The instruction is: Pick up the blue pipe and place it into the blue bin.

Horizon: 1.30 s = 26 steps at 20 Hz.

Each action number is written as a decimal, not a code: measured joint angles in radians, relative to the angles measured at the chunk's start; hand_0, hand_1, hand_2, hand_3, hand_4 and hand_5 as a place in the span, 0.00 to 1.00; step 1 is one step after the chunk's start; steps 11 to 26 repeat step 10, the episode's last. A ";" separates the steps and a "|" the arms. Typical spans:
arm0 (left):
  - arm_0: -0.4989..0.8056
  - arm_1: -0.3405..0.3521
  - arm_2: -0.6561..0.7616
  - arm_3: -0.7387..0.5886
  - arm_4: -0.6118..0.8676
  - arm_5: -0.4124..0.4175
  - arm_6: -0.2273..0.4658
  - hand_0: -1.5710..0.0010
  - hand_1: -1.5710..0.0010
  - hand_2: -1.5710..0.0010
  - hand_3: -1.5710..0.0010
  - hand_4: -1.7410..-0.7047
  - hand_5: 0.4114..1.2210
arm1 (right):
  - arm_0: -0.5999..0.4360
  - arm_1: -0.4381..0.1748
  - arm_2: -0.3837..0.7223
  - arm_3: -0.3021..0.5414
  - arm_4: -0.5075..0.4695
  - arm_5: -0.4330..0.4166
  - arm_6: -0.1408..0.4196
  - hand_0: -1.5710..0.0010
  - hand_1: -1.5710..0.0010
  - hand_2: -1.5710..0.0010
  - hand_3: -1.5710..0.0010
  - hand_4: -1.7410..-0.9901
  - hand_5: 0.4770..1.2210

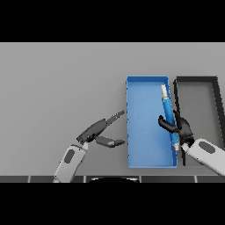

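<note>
Head view: the right hand [179,127] has its fingers curled round the blue pipe [168,115], which reaches away from it over the blue bin [143,118]. Letting go appears to be what remains. The left hand [102,131] hangs relaxed and straight-fingered beside the bin. No writing is readable.

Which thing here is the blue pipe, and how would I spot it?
Find the blue bin right of centre on the grey table, beside a black bin. The blue pipe is the slim, white-tipped rod along its right side, gripped by the right hand.
</note>
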 measured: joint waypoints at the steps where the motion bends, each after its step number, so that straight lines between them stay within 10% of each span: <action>1: 0.002 -0.003 -0.005 -0.001 -0.002 0.000 -0.006 1.00 1.00 1.00 1.00 0.82 0.02 | -0.004 0.001 0.004 0.005 -0.002 0.001 0.000 0.99 0.99 0.99 0.99 0.94 0.29; 26: -0.001 -0.002 -0.002 -0.007 -0.005 0.006 -0.007 1.00 1.00 1.00 1.00 0.83 0.02 | -0.034 -0.015 0.027 0.014 -0.009 0.021 0.000 1.00 1.00 1.00 1.00 0.96 0.22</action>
